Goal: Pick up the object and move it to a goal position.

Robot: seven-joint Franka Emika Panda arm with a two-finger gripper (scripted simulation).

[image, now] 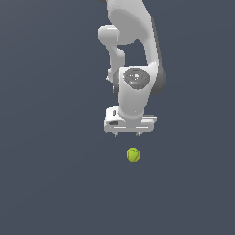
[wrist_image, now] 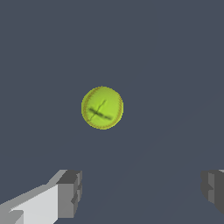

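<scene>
The principal risk noted was a missed or glancing grasp. The ball was a small round body, much narrower than the span between the fingers, and it was judged liable to roll if it were touched by one finger before the other. Such a contact would be caused by a descent made without first centring the gripper over the ball. A second risk was recorded: closing too high on the ball's curve could squeeze it downward and out of the grasp (a sphere offers no flat faces to bear on). No goal marker was seen in either view, so the carrying stage could not be assessed.

The gripper was found with its fingers set wide apart and nothing held between them. In the wrist view one finger and the edge of the other were seen well separated, with bare surface between.

The ball lay on the plain dark surface, apart from the gripper and untouched by it. In the exterior view the ball appeared below the fingertips and slightly toward the exterior view's right of the gripper's midline. In the wrist view the ball appeared clear of both fingers, not yet between them. The approach was judged incomplete.
</scene>
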